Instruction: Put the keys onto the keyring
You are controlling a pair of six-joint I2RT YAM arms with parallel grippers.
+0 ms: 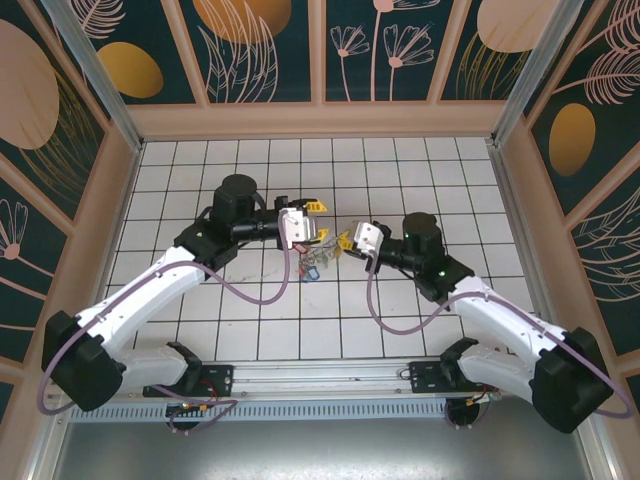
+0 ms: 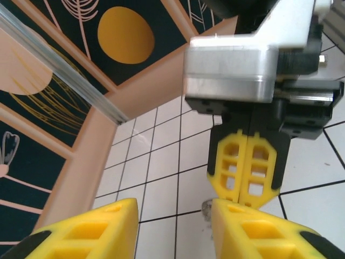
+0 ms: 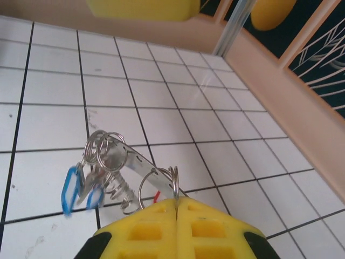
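Keys [image 3: 129, 161]: bright silver metal, polished, w/ mirror glints. Ring [image 3: 173, 182]: thin steel-look wire, shiny. Tags [image 3: 70, 189]: blue & red plastic, translucent, glossy. R fingers [image 3: 145, 234] & L fingers [image 2: 86, 232]: yellow plastic, matt, moulded lattice, black plastic backing. R housing [image 2: 232, 70]: silver-grey metal, satin, smooth; black matt parts below. Arms [image 1: 150, 290]: white plastic shells, semi-gloss, black matt joints. Cables [image 1: 250, 298]: lilac rubbery sheath. Bench [image 3: 242, 162]: white gridded top, smooth, slight sheen, few scuffs. Walls [image 1: 265, 50]: printed panels, matt. Frame [image 1: 320, 118]: pale wood-look, matt. Corner post [image 2: 59, 67]: silvery metal, brushed.
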